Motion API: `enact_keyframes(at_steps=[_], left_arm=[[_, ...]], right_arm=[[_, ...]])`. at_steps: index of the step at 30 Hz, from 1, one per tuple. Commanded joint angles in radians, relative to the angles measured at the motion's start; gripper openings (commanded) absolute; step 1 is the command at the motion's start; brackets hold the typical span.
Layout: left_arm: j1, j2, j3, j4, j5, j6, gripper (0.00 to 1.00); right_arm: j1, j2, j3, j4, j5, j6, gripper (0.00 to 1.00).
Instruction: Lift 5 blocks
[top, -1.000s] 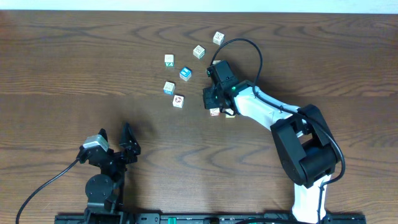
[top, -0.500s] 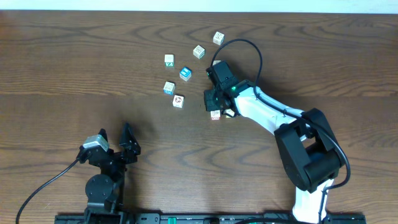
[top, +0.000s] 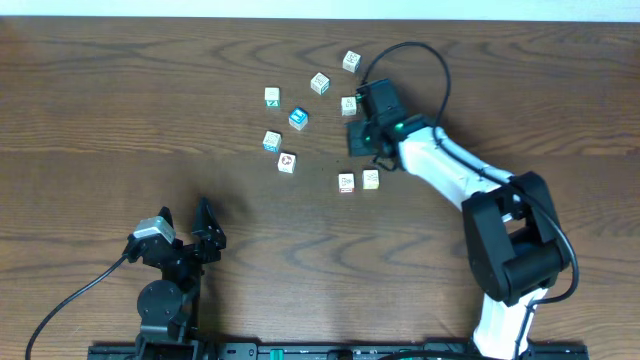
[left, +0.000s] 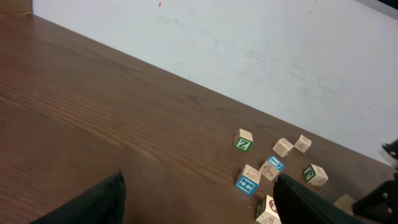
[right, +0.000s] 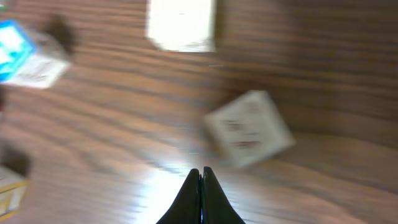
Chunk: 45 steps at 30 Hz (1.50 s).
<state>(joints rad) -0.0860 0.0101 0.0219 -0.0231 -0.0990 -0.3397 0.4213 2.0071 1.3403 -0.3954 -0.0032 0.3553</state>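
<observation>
Overhead, across a dark brown wood-grain table: 9 small picture cubes in a loose cluster beyond the centre, about midway across. At the far end, a cream-white cube with a faint tan print. Below and left of it, a cream-white cube with an olive-tan print. Further left, a cream-white cube with a green face, its white letter read as a Z from the left wrist camera. In the middle, a bright blue-topped cube. Below that, a white cube with teal-blue edges, with a cream-white cube bearing a red ring just beside it. Other print too small to read.

Poised between a cream-white cube with green print and a side-by-side pair, a cream-white cube with red print and a cream-white cube with yellow-orange print: the black-and-white right gripper, closed to a point, gripping nothing. From its own blurred camera, fingertips pressed together over wood grain. Pair flat on the table, clear of the fingers. Height of the gripper over the wood impossible to judge.

Near the front edge, well apart from every cube: the black left gripper, spread wide and empty, aimed toward the cluster.
</observation>
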Motion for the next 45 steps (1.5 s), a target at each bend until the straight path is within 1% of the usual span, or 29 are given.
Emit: enact_keyframes(at_steps=[1, 11, 17, 28, 30, 45], left_arm=[[0.005, -0.006, -0.018, -0.042, -0.005, 0.009, 0.77], [0.005, -0.006, -0.018, -0.042, -0.005, 0.009, 0.76], [0.005, -0.006, -0.018, -0.043, -0.005, 0.010, 0.77], [0.005, -0.006, -0.018, -0.042, -0.005, 0.010, 0.77], [0.005, -0.006, -0.018, -0.042, -0.005, 0.009, 0.76], [0.005, -0.006, -0.018, -0.043, -0.005, 0.010, 0.76]], right_arm=[[-0.027, -0.029, 0.018, -0.036, 0.014, -0.012, 0.01], [-0.025, -0.029, 0.016, -0.146, 0.014, -0.007, 0.01], [-0.012, -0.029, 0.011, -0.163, 0.013, -0.007, 0.01], [0.058, -0.029, 0.004, -0.172, 0.018, 0.018, 0.01], [0.060, -0.029, 0.004, -0.185, 0.026, 0.041, 0.01], [0.077, -0.029, 0.004, -0.229, 0.026, 0.041, 0.01]])
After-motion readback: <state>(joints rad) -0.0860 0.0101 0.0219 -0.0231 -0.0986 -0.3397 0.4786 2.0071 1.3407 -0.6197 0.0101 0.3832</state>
